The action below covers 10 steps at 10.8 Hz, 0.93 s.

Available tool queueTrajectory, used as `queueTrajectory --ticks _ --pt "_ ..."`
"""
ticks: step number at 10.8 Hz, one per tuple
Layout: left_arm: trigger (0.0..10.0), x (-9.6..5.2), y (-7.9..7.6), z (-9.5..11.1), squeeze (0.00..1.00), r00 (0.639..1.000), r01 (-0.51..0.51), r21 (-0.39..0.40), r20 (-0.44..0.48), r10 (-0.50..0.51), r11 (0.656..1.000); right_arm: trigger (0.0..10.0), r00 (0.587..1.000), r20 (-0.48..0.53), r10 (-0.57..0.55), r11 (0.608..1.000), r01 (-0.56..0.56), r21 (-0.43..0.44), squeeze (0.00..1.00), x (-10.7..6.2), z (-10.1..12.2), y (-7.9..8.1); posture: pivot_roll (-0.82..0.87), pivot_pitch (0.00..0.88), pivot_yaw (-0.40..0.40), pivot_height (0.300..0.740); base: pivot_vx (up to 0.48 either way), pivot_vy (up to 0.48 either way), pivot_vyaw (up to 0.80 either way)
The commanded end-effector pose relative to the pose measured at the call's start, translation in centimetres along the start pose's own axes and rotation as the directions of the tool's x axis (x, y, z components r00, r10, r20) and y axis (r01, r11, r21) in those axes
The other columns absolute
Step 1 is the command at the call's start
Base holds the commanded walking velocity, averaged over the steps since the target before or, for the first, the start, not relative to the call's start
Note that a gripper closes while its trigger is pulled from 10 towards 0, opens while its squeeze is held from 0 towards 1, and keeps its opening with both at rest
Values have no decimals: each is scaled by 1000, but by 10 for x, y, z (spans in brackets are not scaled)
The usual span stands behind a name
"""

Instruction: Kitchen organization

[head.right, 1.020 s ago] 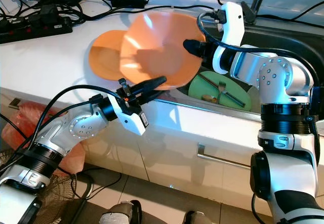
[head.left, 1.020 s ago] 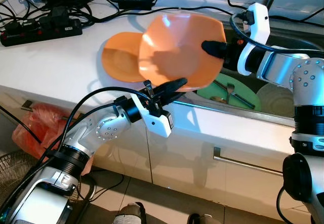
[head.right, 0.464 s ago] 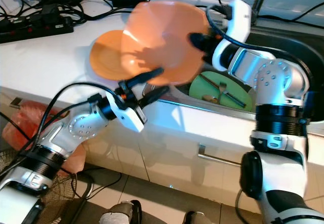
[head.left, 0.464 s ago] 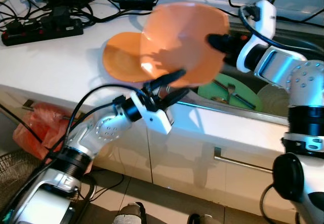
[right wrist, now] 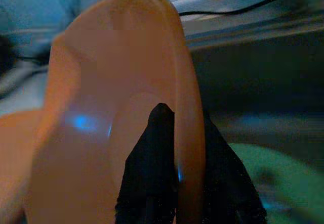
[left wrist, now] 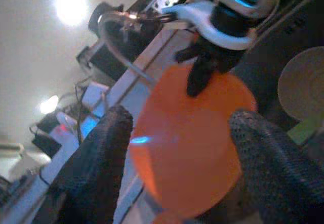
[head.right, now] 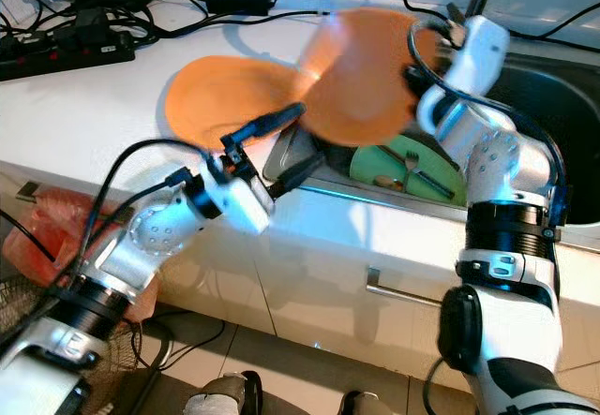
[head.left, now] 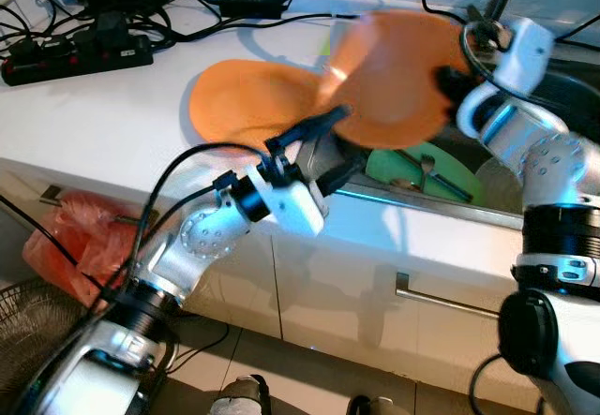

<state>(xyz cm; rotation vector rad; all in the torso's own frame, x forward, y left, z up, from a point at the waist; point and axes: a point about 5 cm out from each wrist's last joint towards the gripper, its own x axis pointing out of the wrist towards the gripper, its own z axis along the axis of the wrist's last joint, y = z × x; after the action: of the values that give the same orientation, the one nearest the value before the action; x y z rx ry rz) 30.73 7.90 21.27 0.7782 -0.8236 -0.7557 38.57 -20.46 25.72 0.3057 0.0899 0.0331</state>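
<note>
Home kitchen, worktop and sink.
White countertop (head.left: 112, 115) with dark steel sink (head.right: 553, 125) at 2 o'clock holding green plate with cutlery (head.left: 427, 173); white handled cabinet door (head.left: 441, 293) below; black power strip (head.left: 75, 59) at 10.

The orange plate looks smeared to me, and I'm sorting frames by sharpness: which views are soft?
Left eye view: orange plate and right gripper motion-blurred, counter sharp. Left wrist view: left gripper's fingers out of focus. Right wrist view: dim and soft throughout.

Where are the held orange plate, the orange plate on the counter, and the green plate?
held orange plate (head.left: 394, 82), left eye view, its middle.
orange plate on the counter (head.left: 248, 101), left eye view, its middle.
green plate (head.right: 380, 164), right eye view, left part.
</note>
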Motion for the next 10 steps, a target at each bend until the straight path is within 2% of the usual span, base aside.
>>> queueTrajectory --ticks 1,2,3,4,5,6,10 --pt "10000 -3 4 -2 1000 999 -38 -65 -34 36 997 0 997 49 -52 997 55 -51 0 0 5 -11 96 121 9 740 0 0 0" --pt "10000 -7 4 -9 1000 992 -87 -180 -110 67 980 0 994 55 -96 989 102 -111 0 3 0 -22 103 121 12 740 0 0 0" --pt "10000 -9 0 -18 1000 978 -115 -315 -200 53 942 0 990 60 -126 965 137 -222 0 5 -7 -32 107 121 11 740 0 0 0" --pt "10000 -8 -6 -23 1000 968 -119 -422 -251 10 899 0 989 47 -143 949 150 -276 0 7 -16 -39 112 121 12 740 0 0 0" --pt "10000 -6 -9 -23 1000 964 -105 -471 -264 -27 876 0 989 38 -145 938 149 -313 0 9 -22 -42 118 121 11 740 0 0 0" --pt "10000 0 -15 -21 1000 952 -84 -587 -287 -110 805 0 990 -15 -137 912 120 -393 0 13 -36 -49 125 121 18 740 0 0 0" --pt "10000 2 -15 -17 1000 930 -92 -732 -306 -205 675 0 992 -89 -92 886 40 -463 0 17 -52 -52 140 116 31 740 0 0 0"
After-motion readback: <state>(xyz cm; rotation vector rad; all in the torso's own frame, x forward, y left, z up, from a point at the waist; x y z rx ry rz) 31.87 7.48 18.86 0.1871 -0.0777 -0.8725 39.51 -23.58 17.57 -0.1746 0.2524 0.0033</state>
